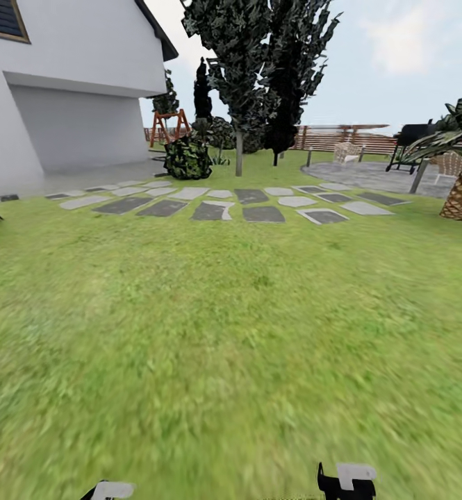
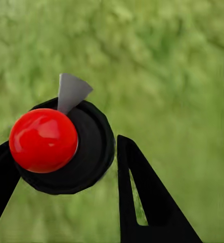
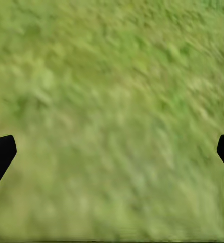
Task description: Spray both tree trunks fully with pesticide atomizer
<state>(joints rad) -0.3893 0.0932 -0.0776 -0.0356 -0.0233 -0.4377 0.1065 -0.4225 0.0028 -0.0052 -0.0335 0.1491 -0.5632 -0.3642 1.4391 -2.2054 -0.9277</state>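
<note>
Clamped on the pesticide atomizer (image 2: 61,147), the left gripper (image 2: 66,192) carries it over grass; right gripper (image 3: 112,157) gapes idle; steer steadily toward the tree (image 1: 238,83) at twelve o'clock.

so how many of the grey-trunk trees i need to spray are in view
1. The grey-trunked tree stands beyond the stepping stones, mid-picture in the head view, just left of a black tree. A second may be hidden.
</note>
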